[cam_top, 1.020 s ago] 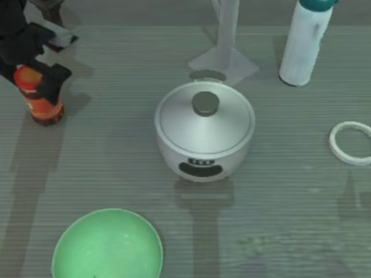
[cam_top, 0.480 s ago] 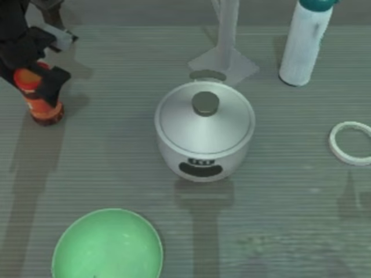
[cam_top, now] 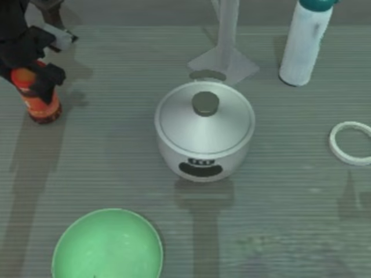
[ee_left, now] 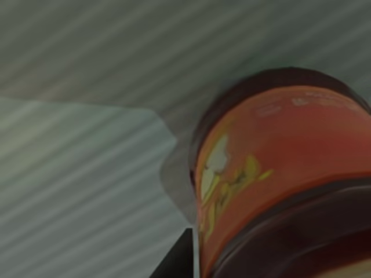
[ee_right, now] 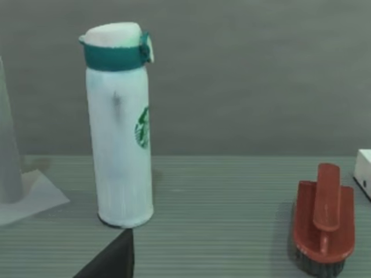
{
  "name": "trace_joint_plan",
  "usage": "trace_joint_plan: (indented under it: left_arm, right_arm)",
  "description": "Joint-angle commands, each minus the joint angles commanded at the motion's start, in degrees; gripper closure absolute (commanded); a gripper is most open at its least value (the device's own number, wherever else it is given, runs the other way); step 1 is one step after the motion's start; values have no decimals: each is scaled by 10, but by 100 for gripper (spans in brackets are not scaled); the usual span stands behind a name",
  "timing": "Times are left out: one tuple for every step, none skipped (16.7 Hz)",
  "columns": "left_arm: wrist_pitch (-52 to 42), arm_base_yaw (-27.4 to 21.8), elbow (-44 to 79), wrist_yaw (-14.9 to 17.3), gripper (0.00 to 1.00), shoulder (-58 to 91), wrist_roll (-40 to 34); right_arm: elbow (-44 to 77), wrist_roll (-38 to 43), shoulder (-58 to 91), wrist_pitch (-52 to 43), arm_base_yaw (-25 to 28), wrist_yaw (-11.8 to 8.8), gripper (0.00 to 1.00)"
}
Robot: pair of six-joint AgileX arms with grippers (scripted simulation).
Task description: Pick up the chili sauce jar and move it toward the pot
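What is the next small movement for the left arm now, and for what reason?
Probably carry the chili sauce jar toward the top view's right, to the pot. The left gripper is closed around the jar near the table's left edge, and bare table lies between jar and pot.

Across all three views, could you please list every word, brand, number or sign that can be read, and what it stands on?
No text can be read as words in any view.
White bottle: a round green emblem on its side, lettering too blurred to read.
Chili sauce jar, held in the left gripper: yellow and white marks on the orange label, illegible.
Pot: a dark marking on its side with small unreadable characters.
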Motion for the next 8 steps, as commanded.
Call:
trace_joint_plan:
  left_arm:
    - [0, 0, 0, 0, 90, 0, 0]
    - [0, 0, 0, 0, 98, 0, 0]
    - [0, 0, 0, 0, 100, 0, 0]
    - [0, 0, 0, 0, 100, 0, 0]
    - [0, 0, 0, 0, 100, 0, 0]
    - [0, 0, 0, 0, 100, 0, 0]
    - [0, 0, 0, 0, 100, 0, 0]
    - [0, 0, 0, 0, 100, 0, 0]
  right_arm:
    - [0, 0, 0, 0, 0, 0, 0]
    - [0, 0, 0, 0, 0, 0, 0]
    - [0, 0, 0, 0, 0, 0, 0]
    - [0, 0, 0, 0, 0, 0, 0]
    - [0, 0, 0, 0, 0, 0, 0]
    - [0, 0, 0, 0, 0, 0, 0]
    - [0, 0, 0, 0, 0, 0, 0]
    - [0, 0, 0, 0, 0, 0, 0]
